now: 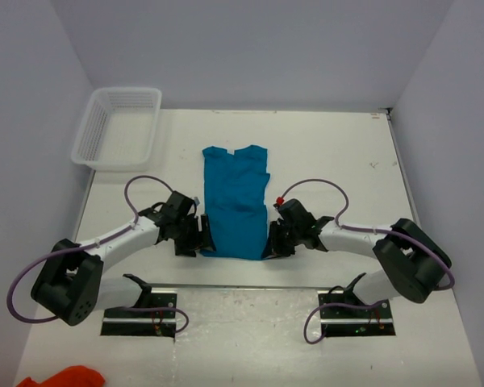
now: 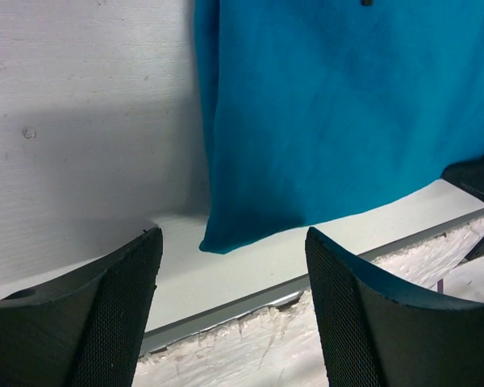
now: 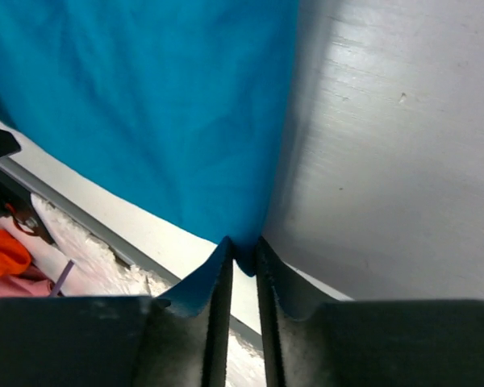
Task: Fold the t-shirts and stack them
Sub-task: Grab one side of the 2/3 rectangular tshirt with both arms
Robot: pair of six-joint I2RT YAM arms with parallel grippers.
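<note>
Teal-blue t-shirt (image 1: 235, 201) lies flat on the bench (image 1: 347, 161), between our two grippers. Our right gripper (image 3: 244, 247) is narrow, pinching the shirt's near hem corner between its fingers. Our left gripper (image 2: 232, 240) stands wide, with the other near corner just ahead of it and untouched.
</note>
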